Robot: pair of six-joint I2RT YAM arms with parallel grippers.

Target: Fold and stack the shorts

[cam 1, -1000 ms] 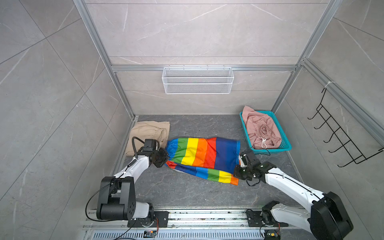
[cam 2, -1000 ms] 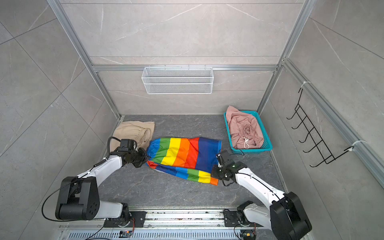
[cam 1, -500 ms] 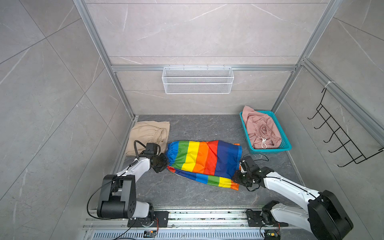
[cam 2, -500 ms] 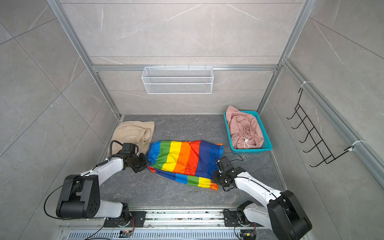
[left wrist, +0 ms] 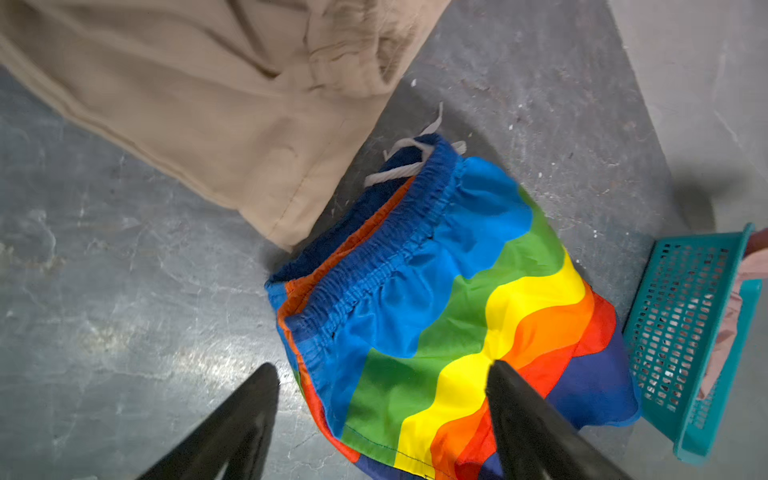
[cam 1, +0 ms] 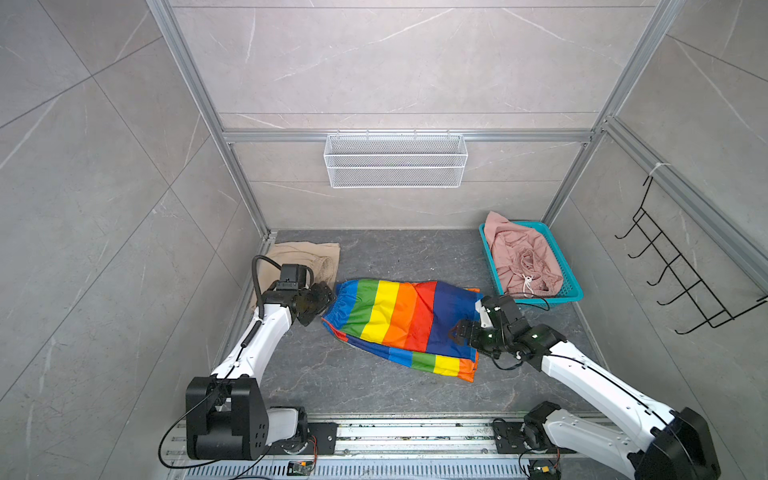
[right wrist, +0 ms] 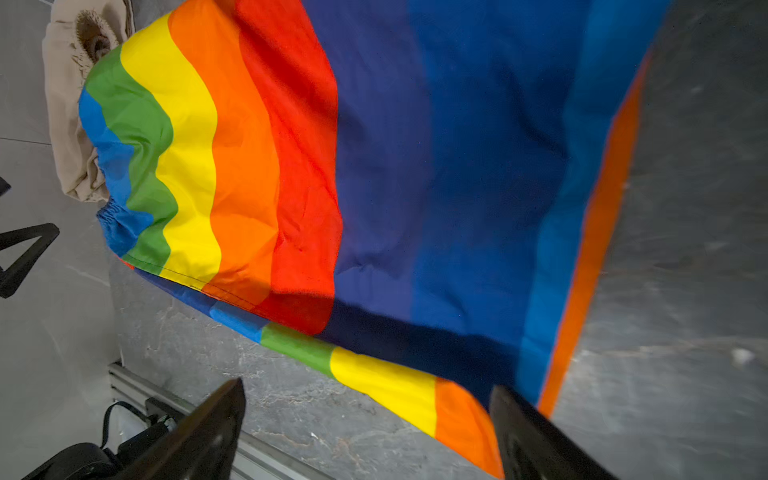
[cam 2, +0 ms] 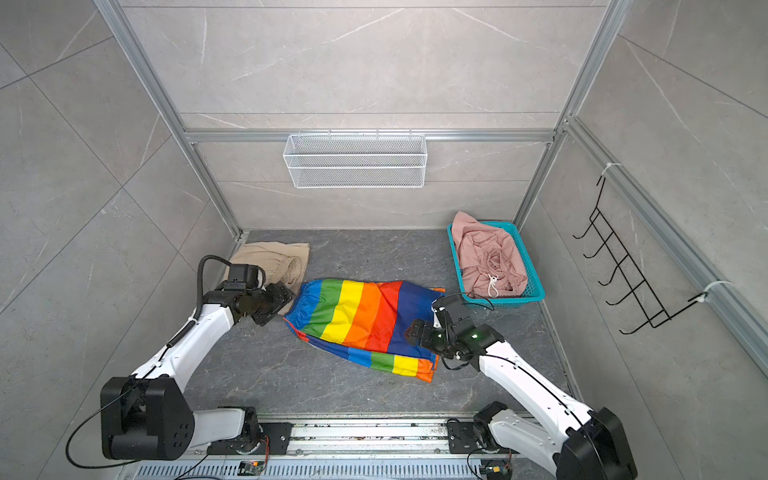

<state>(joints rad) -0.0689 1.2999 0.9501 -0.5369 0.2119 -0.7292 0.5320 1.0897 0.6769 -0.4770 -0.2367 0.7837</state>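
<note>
Walls (cam 1: 374, 62): grey marbled tile on three sides, closing in the bay.
Floor (cam 1: 395, 253): dark grey stone-look slab, scuffed and speckled in the left wrist view.
Open floor: a bare strip across the centre of both top views, between the back wall and the middle garment. A wider bare band runs below it, down to the rail.
Frame (cam 1: 395, 136): aluminium bars on the corners and across the back wall.
Rail (cam 1: 415, 436): along the bottom edge, carrying both arm bases.
Wire shelf (cam 1: 395, 162): white mesh, hung from the back bar, upper centre.
Hook rack (cam 1: 681, 274): black, on the right wall.
Rainbow shorts (cam 1: 399, 320): centre of the floor, folded over, waistband to frame left. The under layer juts out along the lower edge toward lower right.
Basket (cam 1: 536, 225): teal, right of centre, in the back right corner against the wall.
Pink shorts (cam 1: 519, 257): bundled in the basket, spilling over its far rim, white drawstring showing.
Beige shorts (cam 1: 303, 253): folded flat in the back left corner. One corner lies just beside the rainbow waistband; contact cannot be told.
Left gripper (left wrist: 382, 363): jaws spread, holding nothing, at the waistband end.
Right gripper (right wrist: 368, 384): jaws spread, holding nothing, at the hem end.
</note>
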